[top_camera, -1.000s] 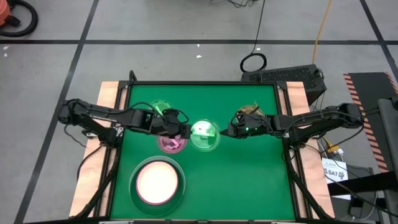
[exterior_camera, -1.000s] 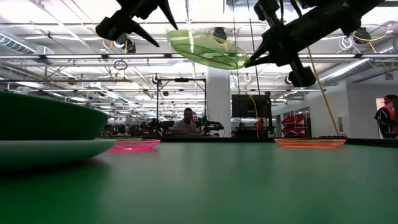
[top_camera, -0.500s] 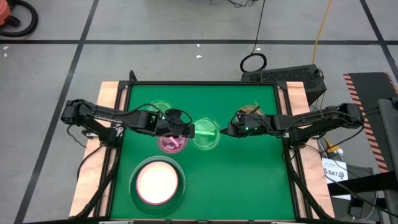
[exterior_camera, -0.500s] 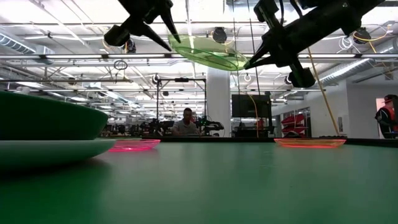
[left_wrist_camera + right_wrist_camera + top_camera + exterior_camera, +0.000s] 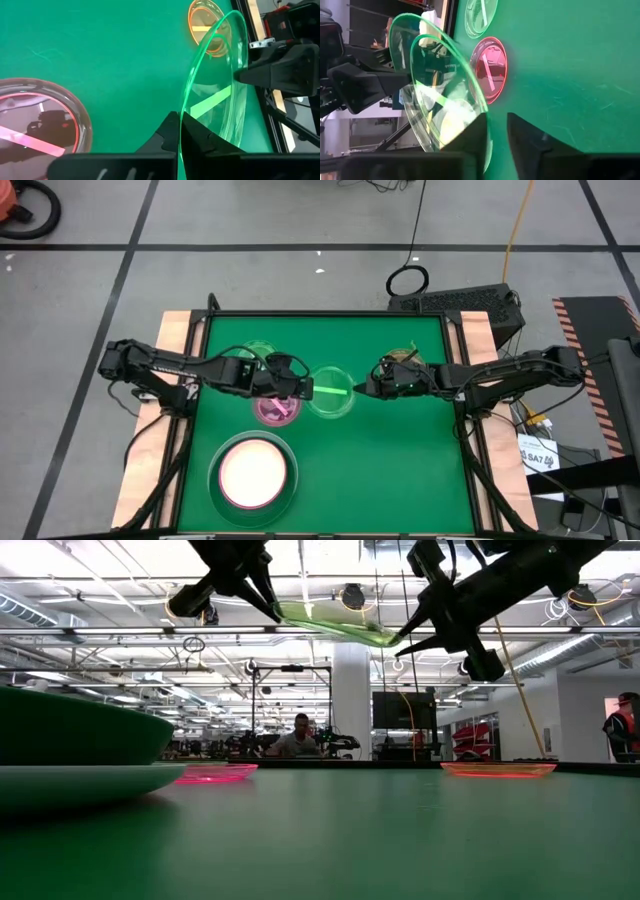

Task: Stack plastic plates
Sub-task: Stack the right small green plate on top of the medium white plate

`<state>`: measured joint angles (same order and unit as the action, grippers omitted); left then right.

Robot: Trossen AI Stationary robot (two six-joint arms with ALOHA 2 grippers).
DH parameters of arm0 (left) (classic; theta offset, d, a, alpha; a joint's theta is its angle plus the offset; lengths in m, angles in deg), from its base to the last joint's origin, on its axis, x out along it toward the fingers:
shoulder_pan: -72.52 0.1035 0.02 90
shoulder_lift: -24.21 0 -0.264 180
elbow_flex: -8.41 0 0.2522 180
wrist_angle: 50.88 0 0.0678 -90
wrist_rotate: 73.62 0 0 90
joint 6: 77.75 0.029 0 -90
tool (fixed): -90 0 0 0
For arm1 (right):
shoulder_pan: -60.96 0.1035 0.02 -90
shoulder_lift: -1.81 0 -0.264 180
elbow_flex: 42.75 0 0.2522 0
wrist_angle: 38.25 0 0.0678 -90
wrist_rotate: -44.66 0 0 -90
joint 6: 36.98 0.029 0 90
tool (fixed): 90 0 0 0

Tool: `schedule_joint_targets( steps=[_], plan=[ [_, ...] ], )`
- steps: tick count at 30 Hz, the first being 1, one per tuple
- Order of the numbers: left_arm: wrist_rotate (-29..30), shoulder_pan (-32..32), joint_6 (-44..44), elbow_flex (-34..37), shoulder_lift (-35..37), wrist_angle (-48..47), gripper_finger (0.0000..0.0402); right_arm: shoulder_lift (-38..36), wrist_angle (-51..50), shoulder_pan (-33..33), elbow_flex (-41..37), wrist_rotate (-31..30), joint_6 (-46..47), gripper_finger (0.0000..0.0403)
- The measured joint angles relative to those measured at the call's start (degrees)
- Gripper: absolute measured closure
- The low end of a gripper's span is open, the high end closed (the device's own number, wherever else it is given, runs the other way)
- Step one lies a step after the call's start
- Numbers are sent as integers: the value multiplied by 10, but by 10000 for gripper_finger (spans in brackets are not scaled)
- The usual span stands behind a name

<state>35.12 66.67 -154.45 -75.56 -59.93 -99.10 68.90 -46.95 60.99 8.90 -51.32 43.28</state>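
Note:
A small translucent green plate (image 5: 330,390) hangs in the air above the table's middle, between my two grippers. My left gripper (image 5: 301,388) is shut on the plate's left rim. My right gripper (image 5: 357,388) is open, with one finger on each side of the right rim (image 5: 481,111). On the cloth lie a small pink-purple plate (image 5: 275,409), a small green plate (image 5: 257,354) and a small orange plate (image 5: 206,25). A stack of large plates (image 5: 253,477), cream-white on top, stands near the front left. My left gripper pinches the green plate's left rim (image 5: 183,131) between its two fingers. The fingers come at a slant from the table's left. The plate is lifted clear of the table and tilts a little down toward the right (image 5: 335,625). My right gripper: whether its fingers touch the right rim, I cannot tell.
The pink-purple plate lies right below my left gripper. The orange plate (image 5: 497,769) lies under my right arm. The stack's dark green plate (image 5: 70,730) rises at the near left. Bare green cloth (image 5: 390,470) spreads over the table's near right.
My left gripper has shut on the green plate's left rim. My right gripper has opened a little at the right rim. The plate has stayed in the air and now lies flatter than before.

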Motion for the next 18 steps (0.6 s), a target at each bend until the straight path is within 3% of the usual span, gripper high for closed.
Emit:
schedule_joint_targets(
  steps=[10, 14, 18],
  plan=[
    [-19, -1, -4, 0, 0, -49, 398, -9, 5, 0, 0, 20, 3, 159],
    [-56, -11, -5, 0, 5, -76, 399, -15, -3, 0, 0, 47, -2, 120],
    [-99, -34, 0, 0, 11, -84, 399, -25, -17, 0, 0, 58, -23, 109]
  ],
)
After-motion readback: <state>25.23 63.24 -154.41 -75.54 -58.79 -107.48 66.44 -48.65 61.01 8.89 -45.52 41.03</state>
